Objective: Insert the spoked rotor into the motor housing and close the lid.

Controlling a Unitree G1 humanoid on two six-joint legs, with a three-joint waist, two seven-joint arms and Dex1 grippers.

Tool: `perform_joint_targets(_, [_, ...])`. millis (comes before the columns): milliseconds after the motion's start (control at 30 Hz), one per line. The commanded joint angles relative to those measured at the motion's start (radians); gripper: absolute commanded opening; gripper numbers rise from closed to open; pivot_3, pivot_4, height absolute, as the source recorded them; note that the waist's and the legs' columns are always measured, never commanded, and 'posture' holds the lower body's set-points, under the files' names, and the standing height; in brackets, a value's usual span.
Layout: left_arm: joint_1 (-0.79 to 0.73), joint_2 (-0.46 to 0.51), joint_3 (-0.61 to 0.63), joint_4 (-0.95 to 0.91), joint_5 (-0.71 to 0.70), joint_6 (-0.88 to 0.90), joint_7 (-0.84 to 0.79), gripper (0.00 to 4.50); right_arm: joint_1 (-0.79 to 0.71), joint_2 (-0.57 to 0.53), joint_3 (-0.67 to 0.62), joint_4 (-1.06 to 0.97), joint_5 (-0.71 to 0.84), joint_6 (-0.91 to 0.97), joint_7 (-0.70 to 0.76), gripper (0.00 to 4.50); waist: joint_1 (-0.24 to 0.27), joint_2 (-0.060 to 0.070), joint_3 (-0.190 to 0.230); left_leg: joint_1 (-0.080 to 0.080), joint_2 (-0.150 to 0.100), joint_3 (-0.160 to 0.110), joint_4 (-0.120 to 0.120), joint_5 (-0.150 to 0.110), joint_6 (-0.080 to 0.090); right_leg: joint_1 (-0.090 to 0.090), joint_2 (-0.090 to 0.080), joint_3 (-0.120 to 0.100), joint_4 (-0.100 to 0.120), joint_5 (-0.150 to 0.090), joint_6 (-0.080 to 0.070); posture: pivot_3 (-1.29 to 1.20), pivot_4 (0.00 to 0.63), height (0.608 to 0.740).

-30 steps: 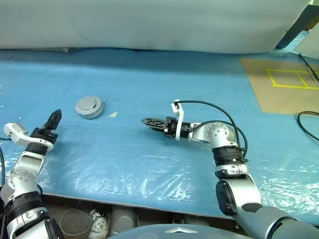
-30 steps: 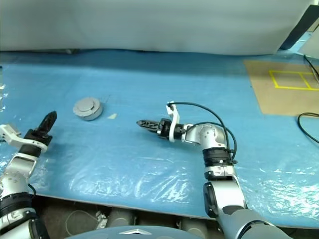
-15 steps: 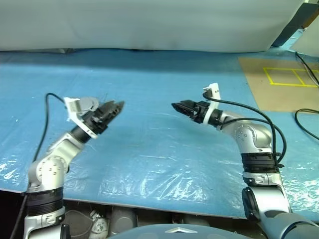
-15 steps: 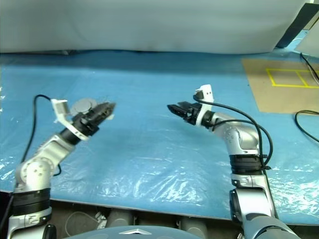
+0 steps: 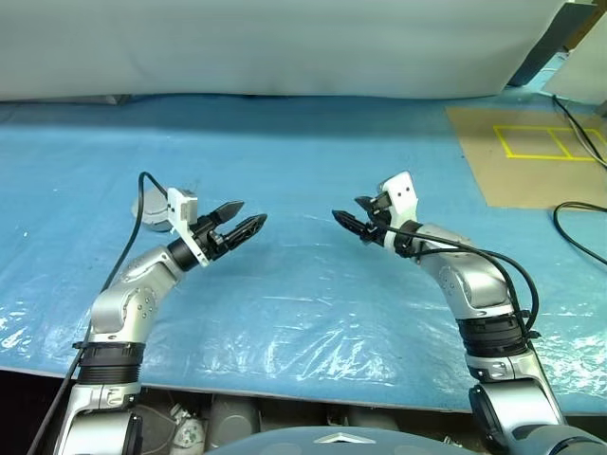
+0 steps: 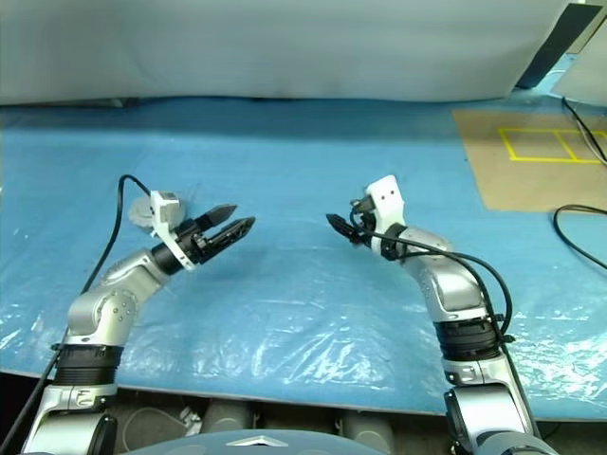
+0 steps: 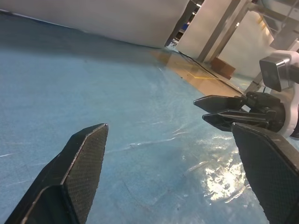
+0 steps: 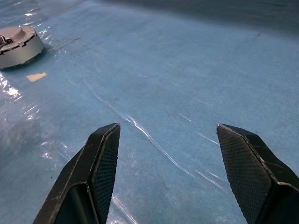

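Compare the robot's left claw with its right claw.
The left black two-fingered claw points toward the robot's right; the right black two-fingered claw points toward its left. The left claw hangs near the round grey metal housing; the right one is farther off. Both are open and empty.

A blue plastic sheet [image 5: 303, 284] covers the surface, bearing the motor housing [image 8: 18, 45] beside a tan scrap [image 8: 36, 76].

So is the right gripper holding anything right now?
No, the right gripper is open with only the blue plastic sheet visible between its black fingers.
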Motion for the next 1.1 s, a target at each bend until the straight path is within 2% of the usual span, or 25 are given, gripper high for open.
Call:
perform_joint_targets(33, [-0.016, 0.002, 0.021, 0.0, 0.011, -0.036, -0.015, 4.47, -0.01, 0.005, 0.006, -0.033, -0.014, -0.037, 0.001, 3.43, 0.0, 0.0, 0.0, 0.0, 0.0, 0.0, 0.0, 0.0, 0.0, 0.0, 0.0, 0.0, 0.0, 0.0, 0.0, 0.0, 0.15, 0.74])
perform_joint_targets(567, [-0.004, -0.011, 0.041, -0.009, 0.041, -0.075, 0.002, 4.47, -0.065, 0.042, 0.026, 0.054, -0.05, -0.046, 0.008, 3.43, 0.0, 0.0, 0.0, 0.0, 0.0, 0.001, 0.001, 0.0, 0.0, 0.0, 0.0, 0.0, 0.001, 0.0, 0.0, 0.0, 0.15, 0.74])
perform_joint_targets(1100, [-0.015, -0.005, 0.042, -0.002, 0.051, -0.074, -0.006, 4.47, -0.081, 0.072, 0.036, 0.059, -0.07, -0.06, 0.016, 3.43, -0.001, 0.0, 0.0, 0.0, 0.0, 0.001, 0.001, 0.0, 0.0, 0.0, 0.0, 0.0, 0.001, 0.0, -0.001, 0.0, 0.15, 0.74])
